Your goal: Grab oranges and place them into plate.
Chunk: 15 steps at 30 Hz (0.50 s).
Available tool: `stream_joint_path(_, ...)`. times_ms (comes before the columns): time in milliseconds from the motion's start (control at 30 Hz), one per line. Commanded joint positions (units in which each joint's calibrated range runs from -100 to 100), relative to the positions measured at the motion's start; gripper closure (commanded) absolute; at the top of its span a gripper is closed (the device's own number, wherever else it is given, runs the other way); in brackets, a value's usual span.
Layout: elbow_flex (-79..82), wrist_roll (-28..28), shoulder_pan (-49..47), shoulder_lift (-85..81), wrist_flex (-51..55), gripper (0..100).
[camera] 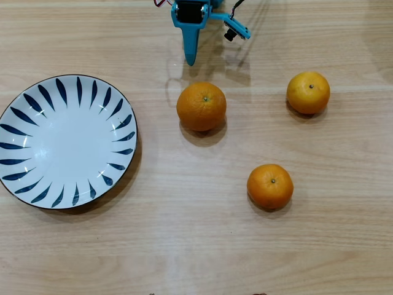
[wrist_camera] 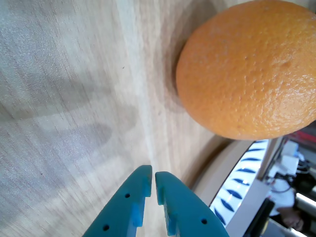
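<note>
In the overhead view, three oranges lie on the wooden bench: the largest (camera: 201, 106) just below the blue hand (camera: 191, 60), a yellowish one (camera: 308, 92) far right, another (camera: 270, 186) lower right, and the empty plate (camera: 64, 141) left. In the wrist view the hand (wrist_camera: 152, 178) is nearly closed and empty, so it could nudge the round orange (wrist_camera: 249, 69) into rolling away. No writing is readable.

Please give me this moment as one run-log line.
gripper: shut, empty, near largest orange | oranges on table: three | plate: empty
</note>
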Motion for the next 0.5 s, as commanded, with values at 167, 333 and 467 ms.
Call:
stream_joint_path(167,0.33,0.2,2.19,-0.51,-0.59,98)
stream_joint_path(333,-0.12,0.26,2.27,-0.51,-0.24,98)
stream_joint_path(467,-3.56,0.31,1.79,0.08,-0.07,98)
